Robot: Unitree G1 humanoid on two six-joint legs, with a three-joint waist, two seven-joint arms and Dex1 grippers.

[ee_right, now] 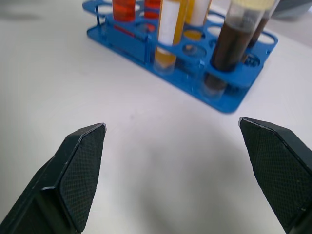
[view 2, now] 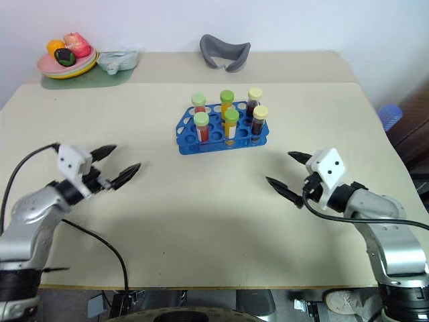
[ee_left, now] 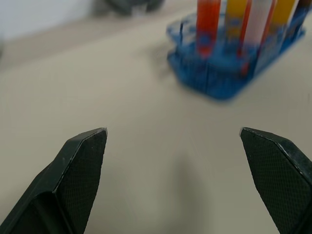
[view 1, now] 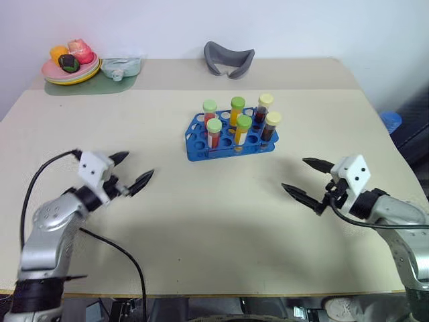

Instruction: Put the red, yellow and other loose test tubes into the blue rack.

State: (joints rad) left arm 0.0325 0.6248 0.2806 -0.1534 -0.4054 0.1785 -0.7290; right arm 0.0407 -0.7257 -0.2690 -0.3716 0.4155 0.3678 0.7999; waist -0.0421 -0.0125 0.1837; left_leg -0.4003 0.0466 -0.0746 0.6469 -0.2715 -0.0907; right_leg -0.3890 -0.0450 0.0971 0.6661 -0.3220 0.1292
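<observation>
While both arms hang low over the tabletop [view 1: 221,228], I see the blue rack [view 1: 231,142] standing near the middle of it, between the two grippers and farther from me than either. Six capped tubes stand upright in its holes: two with red liquid and green caps [view 1: 214,132] on its left side, two yellow-orange with green caps [view 1: 242,129] in the middle, and two dark brown with pale yellow caps [view 1: 271,125] on its right side. I find no tube lying loose on the tabletop.

My left gripper [view 1: 133,170] sits to the left and nearer me, its jaws spread wide with nothing between them, aimed toward the rack, well apart from it. My right gripper [view 1: 305,180] mirrors it on the right, jaws likewise spread and empty; in the right wrist view the rack [ee_right: 229,80] lies ahead of the fingertips [ee_right: 83,161] with bare tabletop between.

At the far left corner rests a plate of toy food [view 1: 70,64] with a pale green container [view 1: 120,67] beside it, and a grey curved object [view 1: 228,59] lies at the far edge.
</observation>
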